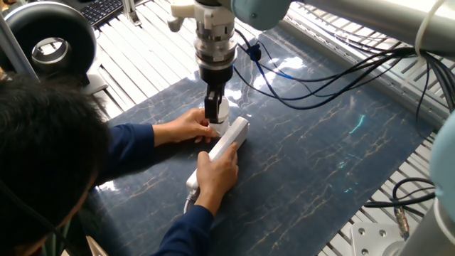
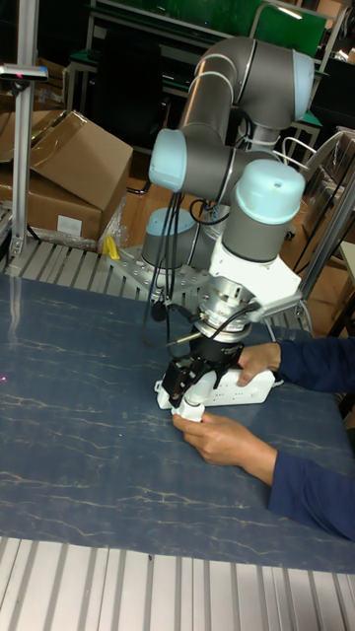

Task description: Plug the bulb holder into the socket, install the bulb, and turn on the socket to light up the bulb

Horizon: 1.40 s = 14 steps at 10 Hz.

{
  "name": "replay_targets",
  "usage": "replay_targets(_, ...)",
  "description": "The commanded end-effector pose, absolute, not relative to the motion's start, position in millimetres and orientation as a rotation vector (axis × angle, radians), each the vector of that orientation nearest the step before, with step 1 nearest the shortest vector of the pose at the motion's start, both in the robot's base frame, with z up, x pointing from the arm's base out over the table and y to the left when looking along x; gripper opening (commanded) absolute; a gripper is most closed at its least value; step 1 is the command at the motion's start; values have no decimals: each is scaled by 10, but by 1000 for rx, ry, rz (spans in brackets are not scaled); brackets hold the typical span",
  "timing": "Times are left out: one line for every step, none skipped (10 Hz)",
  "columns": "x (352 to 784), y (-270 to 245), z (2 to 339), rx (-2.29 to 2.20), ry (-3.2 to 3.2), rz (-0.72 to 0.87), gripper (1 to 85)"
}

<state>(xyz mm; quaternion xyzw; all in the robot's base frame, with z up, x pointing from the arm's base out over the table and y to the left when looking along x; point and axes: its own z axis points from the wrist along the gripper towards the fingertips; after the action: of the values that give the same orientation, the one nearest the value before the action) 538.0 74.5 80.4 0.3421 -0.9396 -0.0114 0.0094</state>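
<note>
Claw [image 1: 215, 112] points straight down over the far end of the socket [image 1: 229, 140], fingers open wide around a small white piece, likely the bulb [image 1: 222, 111]. Can't tell from either view whether it's the bulb or the bulb holder; what's under it is hidden by the fingers and the person's hands.

Socket lies diagonally on the dark blue marbled mat [image 1: 320, 156] on the bench, near the mat's middle. In the tall fixed view the socket [image 2: 242, 388] sits just behind the claw [image 2: 187, 392].

Obstructions:
- Person's one hand [image 1: 190, 126] holds the white piece's base just below the claw's tip.
- The other hand [image 1: 217, 175] presses on the near half of the socket, covering it. Some outlets show in the tall view.
- Person's head [image 1: 39, 163] fills the lower-left corner of the fixed view; blue sleeves reach in across the mat.

Around:
- Black cables [image 1: 334, 78] loop from the arm's wrist across the mat's far side, clear of the socket.
- Round black ring-shaped device [image 1: 50, 39] at top left, well apart.
- Cardboard boxes [image 2: 69, 168] behind the bench in the tall view.
- Slatted metal bench surface [image 1: 153, 53] borders the mat.
</note>
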Motion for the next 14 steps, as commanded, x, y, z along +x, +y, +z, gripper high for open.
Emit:
replay_targets(5333,845,784,1114,-2944,-30,783)
replay_targets(5337,815,770,1194,-2916,7,740)
replay_targets(5332,816,767,1253,-2895,23,720)
replay_targets(5314,808,783,1311,-2863,36,720)
replay_targets(5297,810,800,1337,-2845,35,720)
replay_targets(5308,795,801,1390,-2821,45,720)
replay_targets(5312,775,801,1444,-2790,57,707)
replay_targets(5332,766,802,1506,-2762,68,687)
replay_targets(5331,761,802,1547,-2737,70,670)
replay_targets(5331,756,803,1580,-2716,72,667)
replay_targets(5335,763,802,1612,-2700,70,667)
replay_targets(5343,773,802,1650,-2682,66,660)
replay_targets(5343,789,802,1676,-2670,59,653)
replay_targets(5355,809,801,1698,-2664,53,627)
